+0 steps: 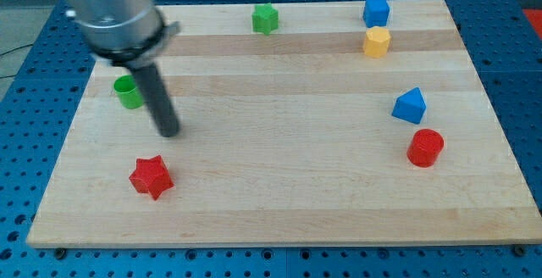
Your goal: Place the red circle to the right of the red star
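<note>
The red circle (pixel 425 147) is a short red cylinder at the view's right, just below the blue triangle. The red star (pixel 151 176) lies at the lower left of the wooden board (pixel 279 210). My tip (pixel 169 132) is the lower end of the dark rod, at the left. It stands a little above and right of the red star, apart from it, and far left of the red circle. It touches no block.
A green cylinder (pixel 129 91) sits just left of the rod. A green star (pixel 265 18) lies at the top middle. A blue cube (pixel 376 11) and a yellow hexagon (pixel 377 41) are at the top right. A blue triangle (pixel 410 106) sits above the red circle.
</note>
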